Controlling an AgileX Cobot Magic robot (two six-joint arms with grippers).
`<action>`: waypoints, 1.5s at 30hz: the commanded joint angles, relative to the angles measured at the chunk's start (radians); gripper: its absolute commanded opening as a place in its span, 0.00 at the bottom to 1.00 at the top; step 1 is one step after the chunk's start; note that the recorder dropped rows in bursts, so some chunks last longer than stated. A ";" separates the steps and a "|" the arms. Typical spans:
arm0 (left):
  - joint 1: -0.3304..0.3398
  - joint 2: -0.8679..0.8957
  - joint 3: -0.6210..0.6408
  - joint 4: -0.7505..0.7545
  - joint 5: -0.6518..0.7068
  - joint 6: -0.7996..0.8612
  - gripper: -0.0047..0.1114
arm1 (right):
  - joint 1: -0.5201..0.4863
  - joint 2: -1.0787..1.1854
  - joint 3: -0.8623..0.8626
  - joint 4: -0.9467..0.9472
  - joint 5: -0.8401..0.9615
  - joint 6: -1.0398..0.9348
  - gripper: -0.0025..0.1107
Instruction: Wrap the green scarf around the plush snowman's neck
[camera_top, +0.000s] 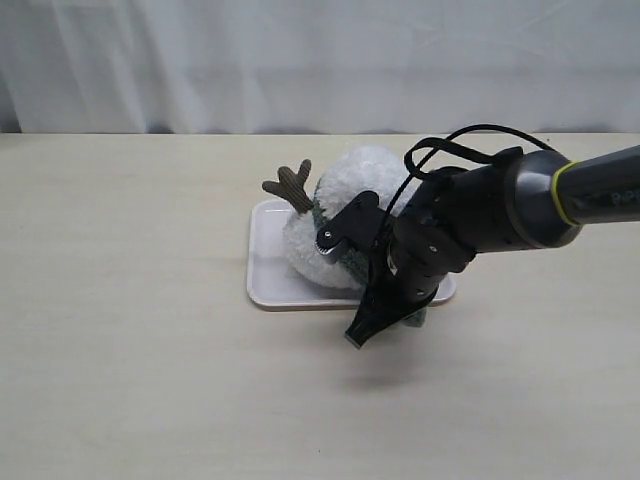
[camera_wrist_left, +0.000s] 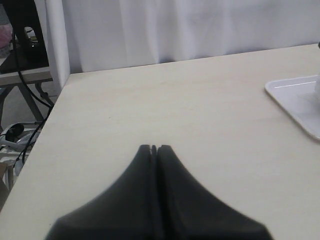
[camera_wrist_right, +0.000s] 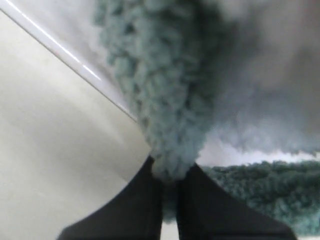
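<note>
So the black right arm (camera_top: 470, 215) sits right in front of the fluffy white plush snowman (camera_top: 365, 170), hiding its face and most of its body. It also hides the flat white rectangular tray (camera_top: 268, 255) on the side toward the table's right edge. Only slivers of the fuzzy sage-green scarf (camera_top: 319, 211) peek out. Up close the scarf (camera_wrist_right: 165, 100) is blurry and runs off frame, and its tip vanishes between the pinched fingers of the right gripper (camera_wrist_right: 170, 172).

One fluffy white plush snowman (camera_top: 365, 170), one long fuzzy green scarf (camera_wrist_right: 165, 90), one flat white tray (camera_top: 268, 280), one brown twig arm (camera_top: 290, 185) showing, two black grippers, the left gripper (camera_wrist_left: 154, 149) and the right gripper (camera_wrist_right: 170, 170).
</note>
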 joint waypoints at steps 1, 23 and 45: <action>0.001 -0.002 0.003 -0.001 -0.012 0.002 0.04 | 0.019 -0.044 -0.003 0.008 0.105 -0.031 0.23; 0.001 -0.002 0.003 -0.001 -0.012 0.002 0.04 | 0.143 -0.181 -0.479 0.064 0.313 0.054 0.06; 0.001 -0.002 0.003 -0.001 -0.012 0.002 0.04 | 0.001 0.321 -0.949 0.163 0.566 0.070 0.06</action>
